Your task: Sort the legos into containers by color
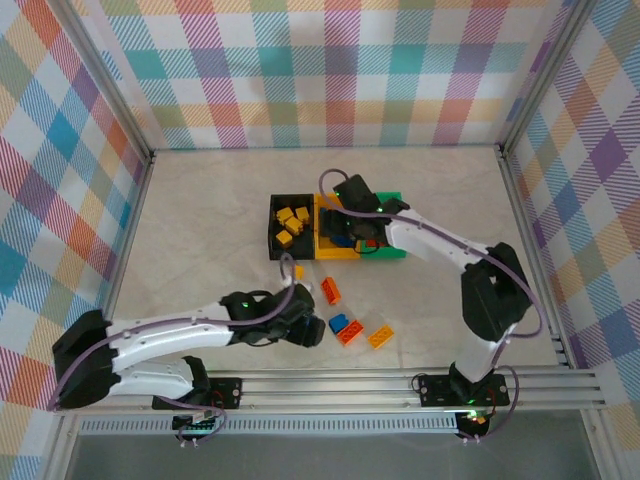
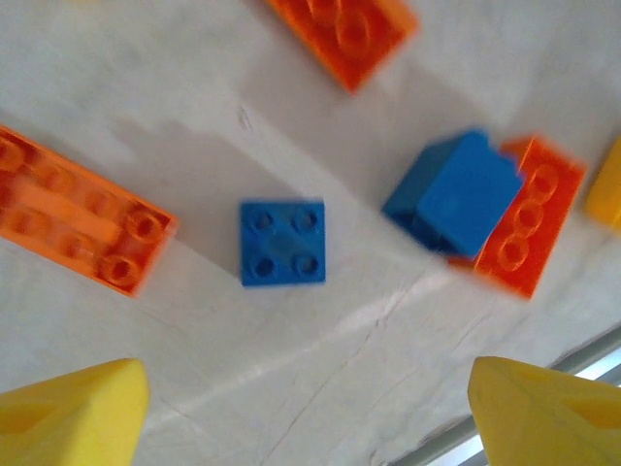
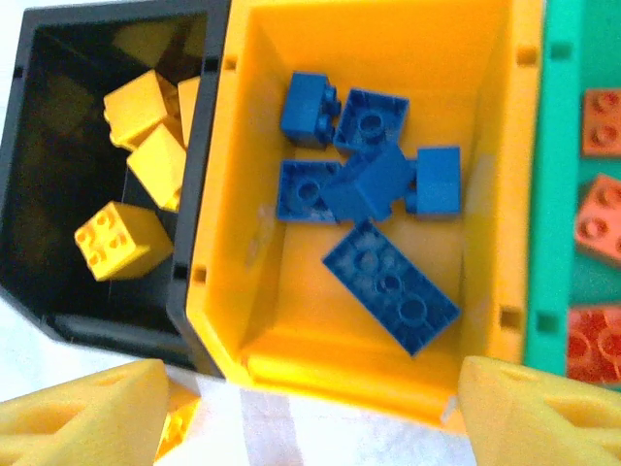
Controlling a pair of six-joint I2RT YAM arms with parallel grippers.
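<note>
The square blue brick [image 2: 282, 242] lies studs-up on the desk [image 2: 146, 78], just ahead of our left fingers [image 2: 73, 408] and roughly midway between them; they stand wide and empty. Our right fingers [image 3: 82, 413], also wide and empty, hover farther off over the yellow-orange bin [image 3: 247, 243].

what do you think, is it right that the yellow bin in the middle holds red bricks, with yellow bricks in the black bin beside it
Not quite. The bricks in the yellow bin are blue bricks, not red; the right wrist view shows them plainly. The rest stands: yellow bricks lie in the black bin beside it.
</note>
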